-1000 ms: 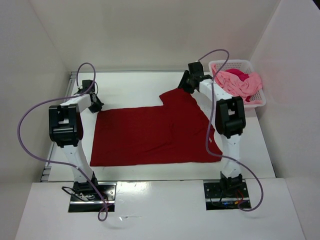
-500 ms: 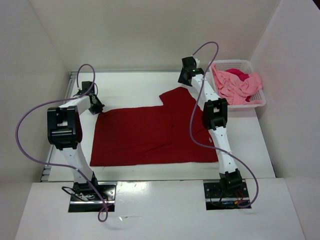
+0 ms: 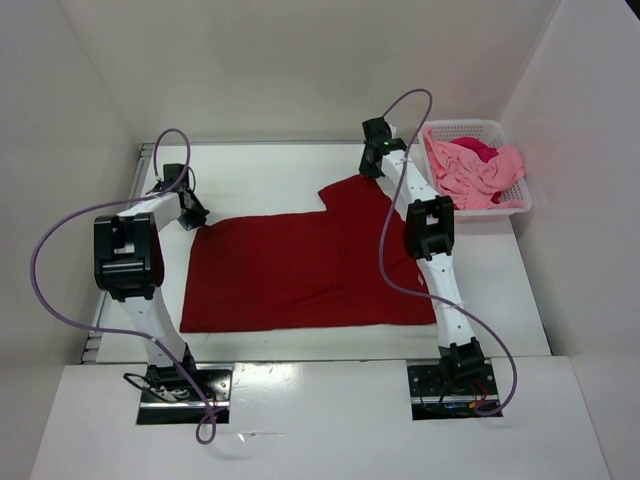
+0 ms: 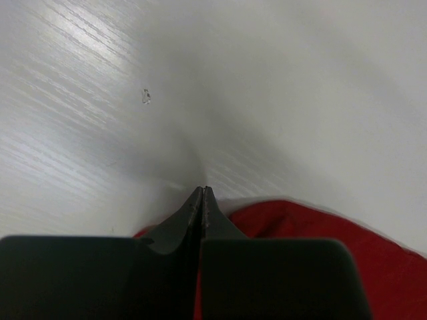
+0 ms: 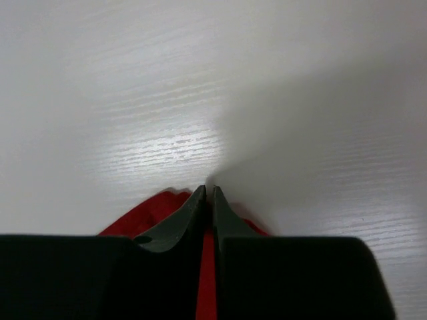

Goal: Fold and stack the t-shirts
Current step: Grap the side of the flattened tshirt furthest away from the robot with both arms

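A dark red t-shirt (image 3: 300,270) lies spread flat on the white table. My left gripper (image 3: 195,218) is at its far left corner, and the left wrist view shows that gripper (image 4: 202,189) shut with red cloth (image 4: 300,220) pinched between the fingers. My right gripper (image 3: 372,172) is low over the far tip of the raised part near the back. The right wrist view shows this gripper (image 5: 207,189) shut on red cloth (image 5: 143,213), a strip of which fills the narrow gap. A light pink t-shirt (image 3: 480,172) and a magenta-pink t-shirt (image 3: 478,148) lie crumpled in the basket.
A white mesh basket (image 3: 462,125) stands at the back right, against the right wall. White walls close in the table on the left, back and right. Purple cables loop above both arms. Bare tabletop (image 3: 270,175) shows behind the shirt.
The right arm swung left and straightened, bringing its gripper onto the shirt's far tip, and its jaws closed on the cloth. The left arm and the shirt have not moved.
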Available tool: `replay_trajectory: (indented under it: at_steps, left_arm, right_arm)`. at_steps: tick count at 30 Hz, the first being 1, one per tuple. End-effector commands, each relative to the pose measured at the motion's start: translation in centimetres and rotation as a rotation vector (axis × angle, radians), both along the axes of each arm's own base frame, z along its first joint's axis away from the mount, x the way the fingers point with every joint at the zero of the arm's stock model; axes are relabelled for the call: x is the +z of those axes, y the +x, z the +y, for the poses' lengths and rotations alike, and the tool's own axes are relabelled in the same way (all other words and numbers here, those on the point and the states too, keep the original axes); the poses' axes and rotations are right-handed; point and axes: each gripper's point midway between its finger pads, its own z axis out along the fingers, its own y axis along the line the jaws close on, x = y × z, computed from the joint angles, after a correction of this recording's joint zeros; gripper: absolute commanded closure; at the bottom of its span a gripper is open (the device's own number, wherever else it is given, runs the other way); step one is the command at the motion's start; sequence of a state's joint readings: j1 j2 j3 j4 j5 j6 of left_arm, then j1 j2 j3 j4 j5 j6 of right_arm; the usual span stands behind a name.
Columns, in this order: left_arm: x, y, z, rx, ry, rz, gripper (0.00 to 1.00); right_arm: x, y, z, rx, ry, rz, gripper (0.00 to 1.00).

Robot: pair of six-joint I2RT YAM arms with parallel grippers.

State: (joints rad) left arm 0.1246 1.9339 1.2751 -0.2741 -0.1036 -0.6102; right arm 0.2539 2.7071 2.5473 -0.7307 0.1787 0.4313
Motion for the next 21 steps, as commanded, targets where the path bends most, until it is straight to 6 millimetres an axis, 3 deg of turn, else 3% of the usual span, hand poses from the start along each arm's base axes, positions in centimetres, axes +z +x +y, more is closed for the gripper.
replay_trajectory:
  at_steps: [1,3,7,8,11,12,13,14,15,17,21]
  left_arm:
    - [1.5,0.3,-0.5,-0.002,-0.019,-0.051,1.00]
    - [1.5,0.3,-0.5,-0.002,-0.019,-0.051,1.00]
    - [1.9,0.4,-0.6,-0.007,-0.025,-0.061,1.00]
    - [2.3,0.4,-0.6,-0.007,-0.024,-0.070,1.00]
    - [2.4,0.2,-0.6,-0.007,-0.024,-0.072,1.00]
    - [2.4,0.2,-0.6,-0.007,-0.024,-0.072,1.00]
    - [2.1,-0.1,-0.7,-0.007,-0.025,-0.063,1.00]
    - [2.1,-0.1,-0.7,-0.007,-0.025,-0.063,1.00]
    - [2.1,-0.1,-0.8,-0.012,-0.033,-0.064,1.00]
    - [2.1,-0.1,-0.8,-0.012,-0.033,-0.064,1.00]
    - [2.1,-0.1,-0.8,-0.012,-0.033,-0.064,1.00]
  right_arm:
    - [0.7,-0.6,1.0,0.027,0.007,0.011,0.89]
    - [1.7,-0.4,1.0,0.027,0.012,-0.008,1.00]
    - [4.7,0.0,1.4,0.028,0.040,-0.056,1.00]
    - [6.3,0.0,1.6,0.036,0.054,-0.077,1.00]
    - [7.0,-0.5,0.6,0.019,0.045,-0.072,1.00]
    - [8.4,-0.4,0.6,0.019,0.052,-0.099,0.98]
    - [8.7,-0.4,0.6,0.019,0.053,-0.105,0.80]
    - [8.2,-0.4,-0.2,0.007,0.050,-0.095,0.69]
    - [8.8,-0.5,0.3,0.025,0.072,-0.099,0.60]
    - [8.1,-0.8,0.1,0.041,0.082,-0.078,0.48]
    - [6.0,-1.5,-0.8,0.029,0.072,-0.036,0.45]
